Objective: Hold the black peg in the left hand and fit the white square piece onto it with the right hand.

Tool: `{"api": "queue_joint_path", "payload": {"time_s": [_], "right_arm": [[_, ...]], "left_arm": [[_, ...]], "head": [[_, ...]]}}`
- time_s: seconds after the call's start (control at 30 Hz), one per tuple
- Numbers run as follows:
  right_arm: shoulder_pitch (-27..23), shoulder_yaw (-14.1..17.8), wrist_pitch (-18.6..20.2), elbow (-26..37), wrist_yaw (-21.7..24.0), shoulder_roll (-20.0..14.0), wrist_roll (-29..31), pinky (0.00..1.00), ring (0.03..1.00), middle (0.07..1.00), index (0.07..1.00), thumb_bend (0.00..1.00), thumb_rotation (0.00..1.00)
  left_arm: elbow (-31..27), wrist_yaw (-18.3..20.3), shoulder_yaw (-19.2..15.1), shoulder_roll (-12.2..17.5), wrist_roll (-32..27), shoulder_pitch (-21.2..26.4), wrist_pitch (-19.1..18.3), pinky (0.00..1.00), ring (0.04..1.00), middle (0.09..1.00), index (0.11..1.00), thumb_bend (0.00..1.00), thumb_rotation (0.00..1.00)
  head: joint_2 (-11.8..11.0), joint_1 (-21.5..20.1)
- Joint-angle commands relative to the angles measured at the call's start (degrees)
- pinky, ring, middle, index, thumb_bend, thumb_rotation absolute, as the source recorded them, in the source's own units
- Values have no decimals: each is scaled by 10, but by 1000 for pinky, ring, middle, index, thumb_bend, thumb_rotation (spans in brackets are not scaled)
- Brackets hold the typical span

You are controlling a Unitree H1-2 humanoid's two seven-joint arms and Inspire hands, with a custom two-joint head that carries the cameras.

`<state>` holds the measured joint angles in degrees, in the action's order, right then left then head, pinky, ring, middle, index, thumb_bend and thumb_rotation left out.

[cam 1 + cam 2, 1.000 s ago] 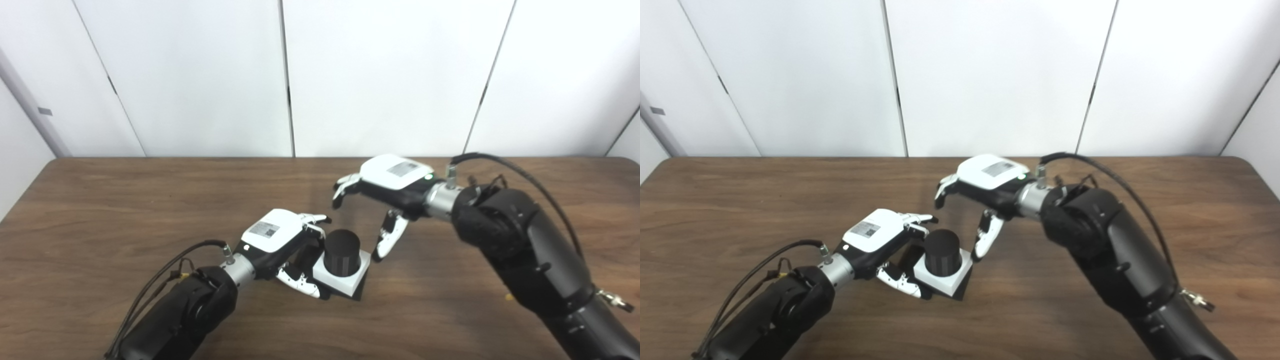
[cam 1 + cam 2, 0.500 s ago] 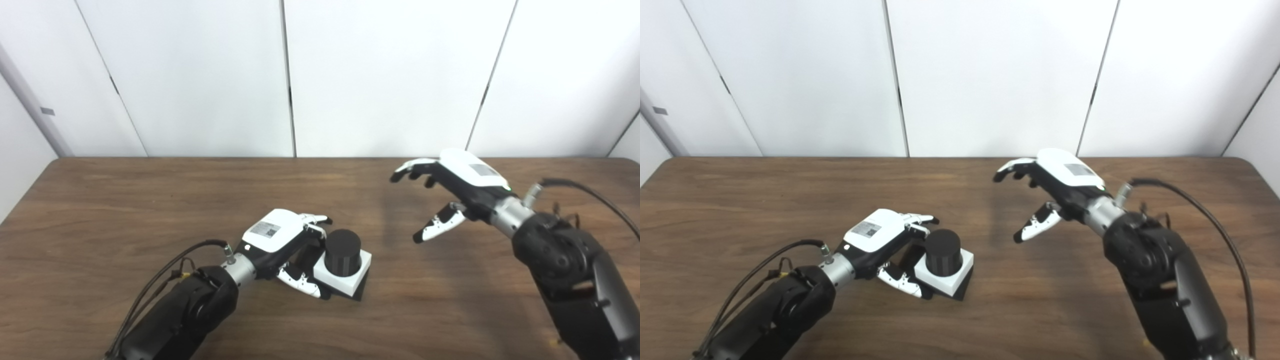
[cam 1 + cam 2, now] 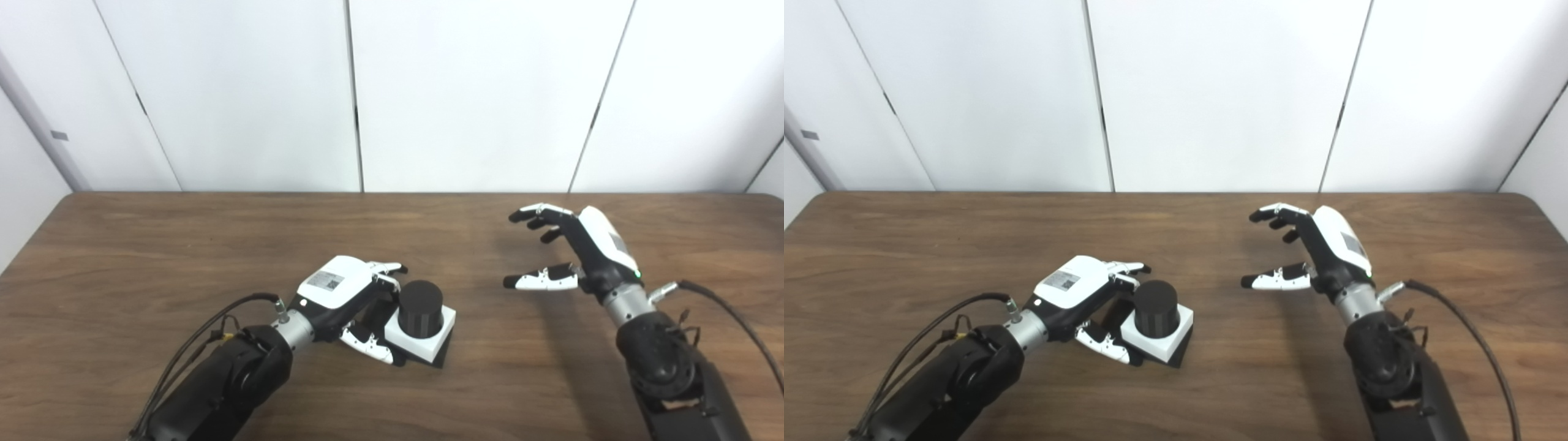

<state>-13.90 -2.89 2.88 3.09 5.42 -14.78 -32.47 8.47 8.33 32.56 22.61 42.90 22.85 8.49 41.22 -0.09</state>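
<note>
So my left robot hand [image 3: 343,293] is grasping the black peg [image 3: 420,307] low in the middle of the frame, and the white square piece [image 3: 422,339] sits around it, down on the counter [image 3: 184,245]. My right robot hand [image 3: 576,251] floats at center right, released, fingers spread, well apart from it.
</note>
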Motion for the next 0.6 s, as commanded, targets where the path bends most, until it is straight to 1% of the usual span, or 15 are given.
{"api": "queue_joint_path", "payload": {"time_s": [0.0,0.07,0.17,0.23,0.3,0.37,0.43,0.5,0.57], "right_arm": [[-18,3,-19,11,-27,4,9,619,728,759,697,687,169],[-14,3,-12,13,-30,10,14,628,732,761,697,691,160],[-9,2,-12,14,-38,16,16,633,729,761,699,695,148],[-6,2,-20,14,-46,18,18,625,722,754,698,696,136],[-4,1,-28,12,-53,17,20,618,716,747,693,700,131],[-3,-1,-37,9,-59,16,22,617,715,744,692,704,130],[-2,-2,-43,7,-64,15,24,613,711,741,689,707,132],[-2,-3,-43,6,-66,15,26,612,711,740,688,710,141],[-1,-3,-40,10,-66,14,27,610,710,741,688,712,140]], "left_arm": [[15,37,24,0,26,-27,-2,804,865,900,656,877,235],[12,33,20,1,26,-29,-4,801,867,899,691,896,249],[1,37,11,0,22,-31,-19,786,870,908,787,931,285],[-6,33,-2,-2,9,-35,-29,748,866,917,884,980,329],[-5,19,-19,-5,-3,-40,-25,701,851,906,936,997,346],[-7,11,-36,-8,-12,-44,-22,675,845,897,967,1000,344],[-15,11,-48,-9,-14,-48,-25,677,854,917,980,1000,352],[-23,10,-57,-10,-10,-51,-28,691,871,945,979,998,355],[-35,0,-67,-10,-6,-55,-26,705,878,956,971,992,360]], "head": [[1,-1],[2,0],[2,0],[2,0],[2,-1],[2,-1],[2,-1],[2,-1],[2,-1]]}}
